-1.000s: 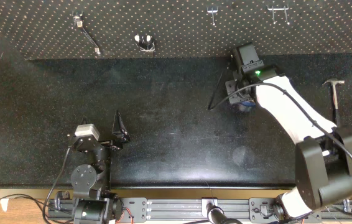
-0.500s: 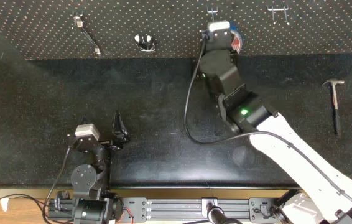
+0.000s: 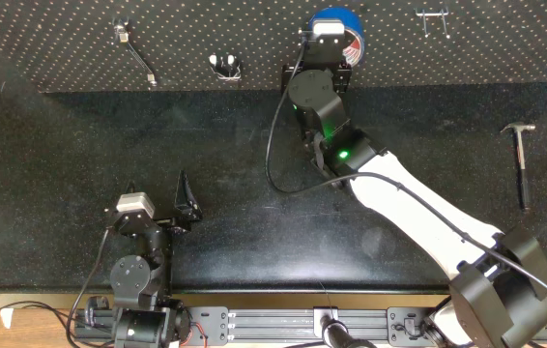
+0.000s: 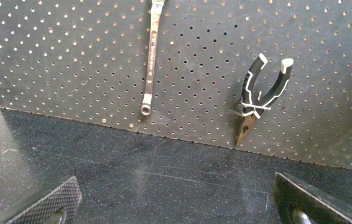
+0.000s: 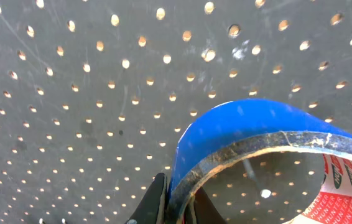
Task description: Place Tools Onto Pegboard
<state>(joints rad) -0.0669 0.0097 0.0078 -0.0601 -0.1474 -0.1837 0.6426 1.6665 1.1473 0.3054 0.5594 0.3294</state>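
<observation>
1. A black, faintly speckled bench (image 3: pixel 254 193) spans the top view.
2. A slotted metal rail (image 3: pixel 254 319) lies along its near edge.
3. A brown wooden strip (image 3: pixel 32 305) at the near-left corner carries a small white scrap (image 3: pixel 5 317).

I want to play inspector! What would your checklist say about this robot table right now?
Surface: black table, pegboard at its back.
Job's things: wrench and pliers hang on the pegboard; hammer lies on the table; blue tape roll held at the pegboard.
Clutter: nothing seen.
End effectors: right end effector shut on the tape roll; left end effector open above the table.
Cables: black cable loops beside the right arm.
Surroundings: rail along the table's front edge.
</observation>
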